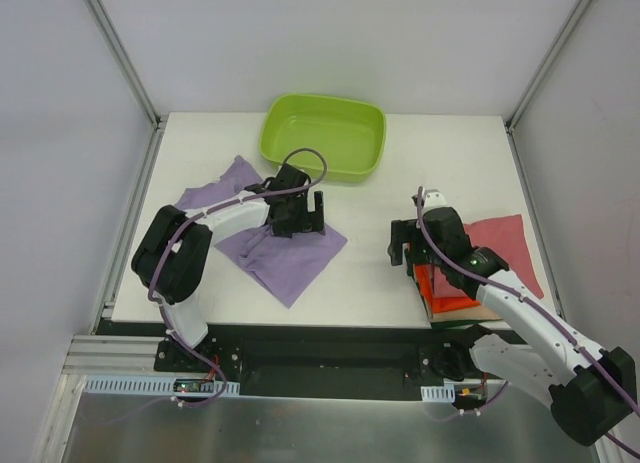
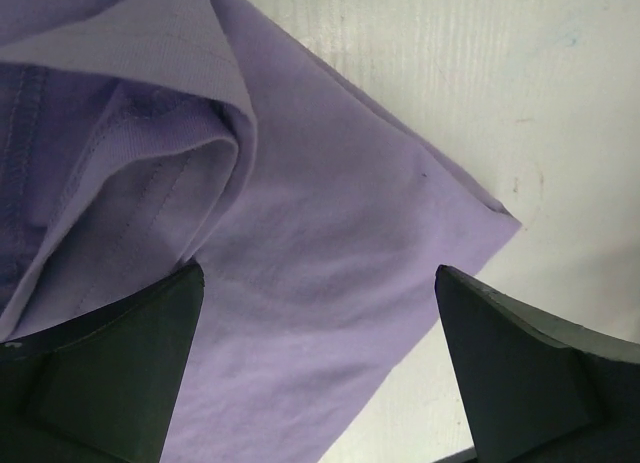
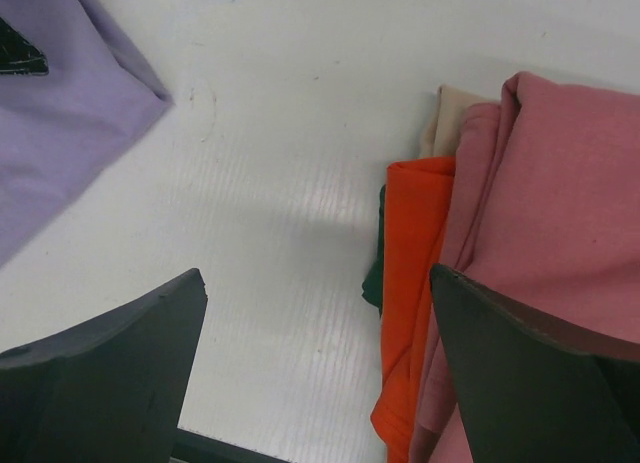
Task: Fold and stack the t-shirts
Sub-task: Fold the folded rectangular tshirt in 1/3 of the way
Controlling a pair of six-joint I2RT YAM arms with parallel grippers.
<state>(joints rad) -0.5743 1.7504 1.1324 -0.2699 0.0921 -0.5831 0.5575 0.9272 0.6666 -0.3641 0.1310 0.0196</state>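
Note:
A lilac t-shirt (image 1: 285, 255) lies partly folded on the left half of the table. My left gripper (image 1: 307, 221) is open just above its upper right part; in the left wrist view (image 2: 318, 313) its jaws stand wide apart over the lilac cloth (image 2: 330, 243), holding nothing. At the right lies a stack: a rose-red shirt (image 1: 505, 243) on an orange one (image 1: 440, 283), with dark and beige layers (image 3: 374, 273) under them. My right gripper (image 1: 400, 245) is open and empty at the stack's left edge, seen in the right wrist view (image 3: 318, 313) beside the orange shirt (image 3: 410, 283) and rose-red shirt (image 3: 560, 213).
A lime-green plastic tub (image 1: 323, 136) stands at the back centre, just behind my left gripper. The white table (image 1: 370, 273) shows between the lilac shirt and the stack. Frame posts and grey walls close in the sides.

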